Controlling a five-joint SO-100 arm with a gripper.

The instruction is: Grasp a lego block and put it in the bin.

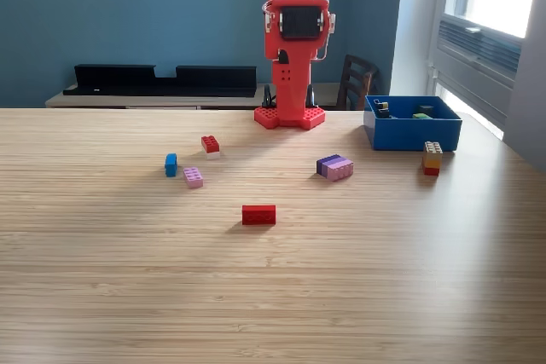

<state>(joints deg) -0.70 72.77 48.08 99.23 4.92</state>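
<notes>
Exterior view:
Arm (294,49): stood upright over its base; end effector not discernible, state untellable.
Bin (413,131): on the tabletop (273,296), exterior view's right, probably holding blocks.
Red block (258,215): loose mid-tabletop, reachable.

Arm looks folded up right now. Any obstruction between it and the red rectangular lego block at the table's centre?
Probably reachable. The red rectangular lego block lies alone on bare wooden table, straight out from the red arm's base, nothing above or beside it. The gripper can't be made out, so its state is unknown.
</notes>
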